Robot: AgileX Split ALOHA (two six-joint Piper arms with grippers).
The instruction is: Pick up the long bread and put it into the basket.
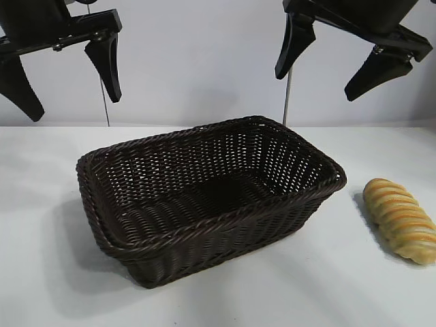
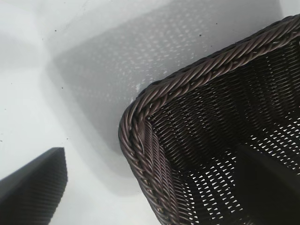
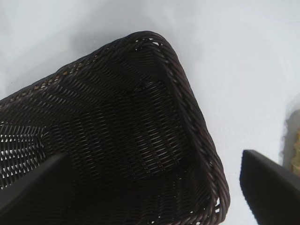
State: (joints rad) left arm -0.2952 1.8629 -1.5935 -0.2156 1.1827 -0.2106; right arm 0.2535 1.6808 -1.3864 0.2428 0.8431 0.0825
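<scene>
My left gripper (image 1: pixel 65 71) hangs high at about ten o'clock in the exterior view, its two black fingers spread wide and pointing steeply down. My right gripper (image 1: pixel 334 68) hangs just as high at about one o'clock, fingers also splayed wide, tilted down and slanting toward the middle. Neither one holds or touches anything. In each wrist view my own dark fingertips (image 2: pixel 33 187) (image 3: pixel 269 185) sit far apart at opposite sides.

Both claws are matte black: the left claw (image 1: pixel 65 76) and right claw (image 1: pixel 337 61) carry long, tapering, wedge-shaped fingers on black crossbars.
</scene>
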